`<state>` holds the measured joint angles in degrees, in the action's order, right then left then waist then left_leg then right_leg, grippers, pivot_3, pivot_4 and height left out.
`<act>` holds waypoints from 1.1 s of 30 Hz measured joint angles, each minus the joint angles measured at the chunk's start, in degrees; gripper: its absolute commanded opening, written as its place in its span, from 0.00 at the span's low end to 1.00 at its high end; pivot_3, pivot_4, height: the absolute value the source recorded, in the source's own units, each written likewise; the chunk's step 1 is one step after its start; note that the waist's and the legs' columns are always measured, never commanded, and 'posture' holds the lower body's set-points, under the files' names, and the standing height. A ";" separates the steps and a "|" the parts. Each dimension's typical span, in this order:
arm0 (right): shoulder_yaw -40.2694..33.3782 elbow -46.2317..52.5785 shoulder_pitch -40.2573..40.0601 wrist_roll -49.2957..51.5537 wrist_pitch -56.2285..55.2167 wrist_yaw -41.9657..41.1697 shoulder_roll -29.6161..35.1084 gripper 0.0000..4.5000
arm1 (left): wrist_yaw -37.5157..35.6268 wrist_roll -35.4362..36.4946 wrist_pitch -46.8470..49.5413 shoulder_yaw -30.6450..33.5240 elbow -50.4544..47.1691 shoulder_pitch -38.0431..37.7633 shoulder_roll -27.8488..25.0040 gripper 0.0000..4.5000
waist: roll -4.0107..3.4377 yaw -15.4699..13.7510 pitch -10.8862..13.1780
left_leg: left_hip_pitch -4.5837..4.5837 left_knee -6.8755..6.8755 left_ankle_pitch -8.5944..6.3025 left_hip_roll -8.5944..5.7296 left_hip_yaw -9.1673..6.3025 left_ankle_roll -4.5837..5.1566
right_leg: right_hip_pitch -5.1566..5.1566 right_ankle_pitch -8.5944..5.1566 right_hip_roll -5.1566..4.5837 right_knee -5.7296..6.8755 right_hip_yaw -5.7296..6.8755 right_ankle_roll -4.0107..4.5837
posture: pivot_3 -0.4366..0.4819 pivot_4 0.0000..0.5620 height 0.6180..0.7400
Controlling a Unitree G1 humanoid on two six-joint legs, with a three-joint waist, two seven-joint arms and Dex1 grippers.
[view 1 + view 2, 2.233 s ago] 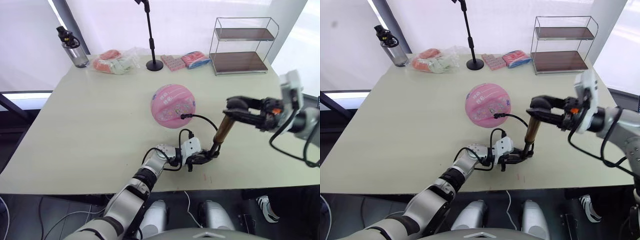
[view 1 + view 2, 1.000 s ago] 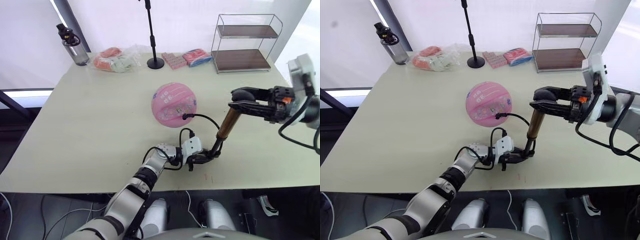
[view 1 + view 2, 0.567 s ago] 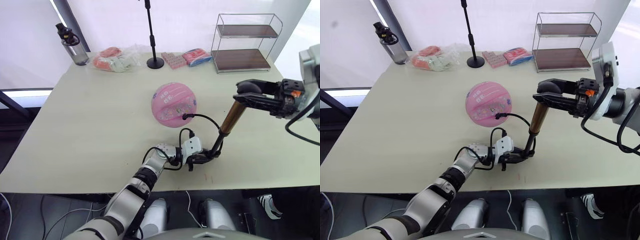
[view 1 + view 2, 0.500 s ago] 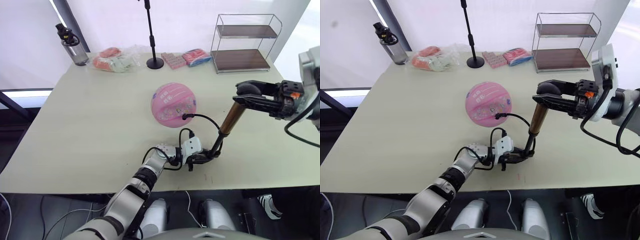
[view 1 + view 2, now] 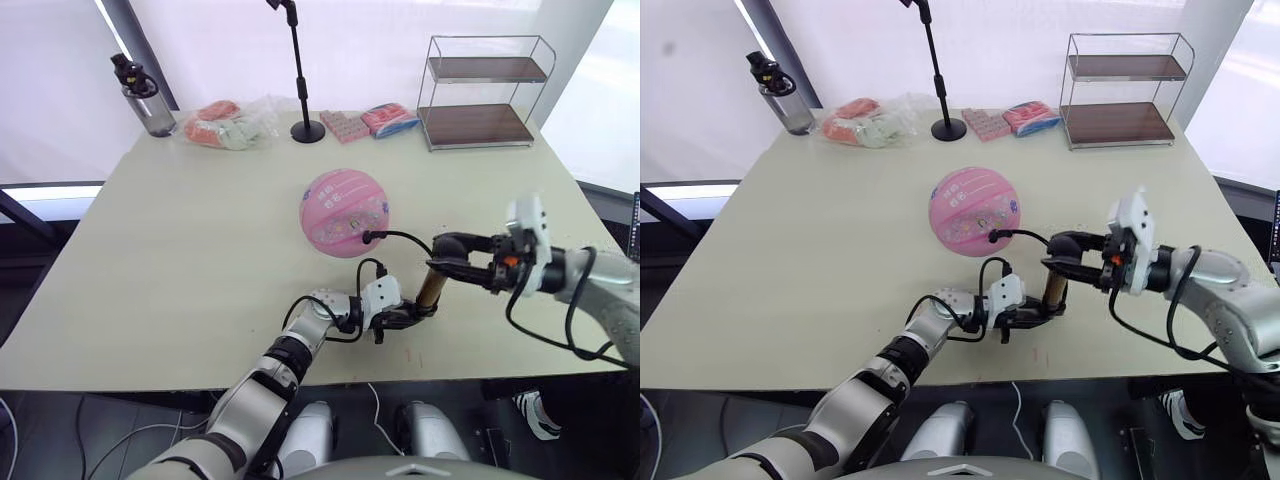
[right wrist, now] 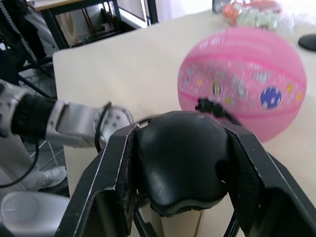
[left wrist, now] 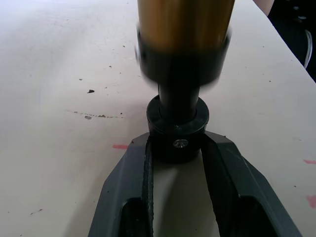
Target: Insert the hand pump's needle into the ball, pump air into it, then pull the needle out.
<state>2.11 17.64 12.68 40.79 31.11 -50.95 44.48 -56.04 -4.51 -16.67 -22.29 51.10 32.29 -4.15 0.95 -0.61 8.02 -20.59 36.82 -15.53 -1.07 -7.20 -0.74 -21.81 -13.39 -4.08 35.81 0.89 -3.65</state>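
Note:
The pink ball [image 5: 345,212] rests round near the table's middle. The needle's black fitting [image 5: 367,238] sits against the ball's near side, its pin hidden. A thin black hose [image 5: 410,238] curves from it down to the hand pump [image 5: 431,286], whose short gold cylinder stands upright close to the table's near edge. My left gripper [image 5: 416,314] is shut on the pump's black base [image 7: 177,138], one finger [image 7: 129,197] on each side. My right gripper [image 5: 442,256] is shut on the black handle [image 6: 180,158], held low just above the cylinder.
At the back of the table [image 5: 180,260] stand a black stand pole [image 5: 305,100], a water bottle [image 5: 140,95], a clear bag of pink things [image 5: 230,125], pink packets [image 5: 370,120] and a wire shelf rack [image 5: 480,90].
My right gripper has pushed the handle down, so the pump's rod has gone in and the pump stands much shorter. My left gripper has kept the base in place.

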 measured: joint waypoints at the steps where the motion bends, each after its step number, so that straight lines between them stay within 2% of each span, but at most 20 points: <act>1: 0.51 -0.43 -0.44 -0.61 -0.35 -0.16 -0.11 0.42 | 0.01 -0.02 0.00 -0.03 0.00 0.00 0.00 0.24 | 0.00 0.00 0.00 | 0.00 0.00 0.00 0.00 -0.01 0.00 | 0.00 0.00 0.00 0.00 0.00 0.01 | 0.48 0.27 0.93; 6: -0.61 -0.38 -0.04 -1.05 -0.46 -0.36 -1.06 0.42 | -0.05 -0.02 0.00 -0.04 0.00 0.04 -0.04 0.24 | 0.00 -0.01 0.01 | -0.01 -0.01 0.00 0.00 -0.06 0.00 | 0.00 -0.01 0.01 0.00 0.03 0.01 | 0.48 0.27 0.93; 11: -2.57 -0.07 1.96 1.41 4.43 -0.28 -0.22 0.42 | -0.41 0.23 -0.05 0.05 -0.06 0.27 0.08 0.24 | -0.11 -0.07 0.25 | -0.10 0.00 0.00 -0.05 -0.04 0.00 | -0.10 0.00 -0.03 0.00 0.02 0.00 | 0.48 0.27 0.93; 13: -4.90 0.30 5.03 5.33 9.25 -0.22 1.95 0.42 | -0.74 0.37 -0.15 0.12 -0.19 0.39 0.38 0.24 | -0.28 -0.20 0.55 | -0.20 0.00 0.01 -0.12 -0.05 0.01 | -0.20 0.01 -0.07 0.00 0.02 -0.01 | 0.48 0.27 0.93; 19: -12.23 2.22 13.04 15.55 17.70 0.14 7.20 0.42 | -1.03 0.39 -0.19 0.37 -0.23 0.41 0.46 0.24 | -0.20 -0.24 0.70 | -0.27 0.01 0.01 -0.15 -0.06 0.02 | -0.23 0.01 -0.08 -0.01 0.02 -0.01 | 0.48 0.27 0.93; 26: -17.49 1.36 19.09 23.21 23.37 2.19 10.40 0.42 | -1.05 0.39 -0.21 0.46 -0.23 0.40 0.48 0.24 | -0.21 -0.22 0.72 | -0.27 0.01 0.01 -0.15 -0.03 0.01 | -0.24 0.01 -0.09 -0.02 0.01 -0.01 | 0.48 0.27 0.93; 33: -18.26 -0.30 19.77 25.00 25.33 3.25 11.30 0.42 | -1.11 0.42 -0.24 0.49 -0.24 0.41 0.54 0.24 | -0.19 -0.23 0.74 | -0.32 0.01 0.01 -0.16 -0.02 0.02 | -0.28 0.01 -0.10 -0.03 0.00 -0.01 | 0.48 0.27 0.93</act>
<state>-16.15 17.35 32.45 65.79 56.44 -47.70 55.78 -57.15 -4.09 -16.91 -21.81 50.86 32.70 -3.61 0.76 -0.84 8.77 -20.91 36.83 -15.52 -1.23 -7.22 -0.72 -22.09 -13.38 -4.18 35.78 0.89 -3.67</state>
